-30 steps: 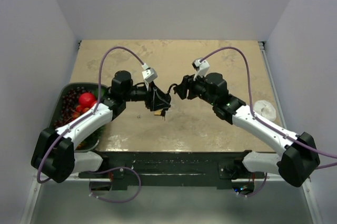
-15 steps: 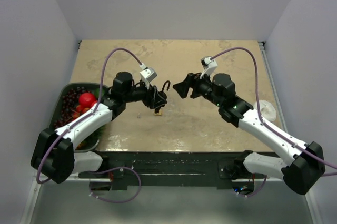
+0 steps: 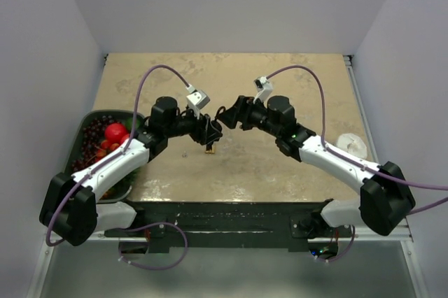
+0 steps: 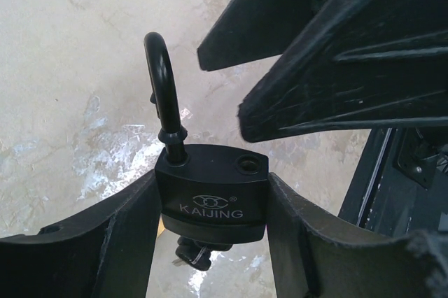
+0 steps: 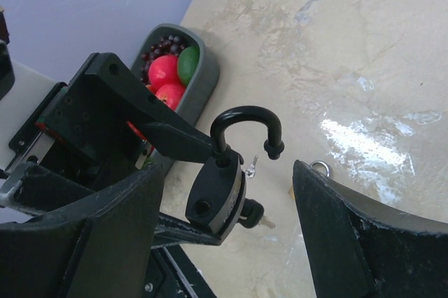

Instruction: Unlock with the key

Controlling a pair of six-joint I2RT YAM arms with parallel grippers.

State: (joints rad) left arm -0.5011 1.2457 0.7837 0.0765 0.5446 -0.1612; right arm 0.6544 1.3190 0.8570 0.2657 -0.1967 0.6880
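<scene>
Left claw [image 3: 210, 130] clamps padlock [image 4: 212, 189] body, bracing it | key [image 5: 255, 217] seated below, shackle [image 5: 245, 122] free | right claw [image 3: 226, 115] wide, flanking shackle

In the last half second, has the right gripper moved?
Yes. The right gripper shifted left, away from the white disc, nearing the padlock.
</scene>
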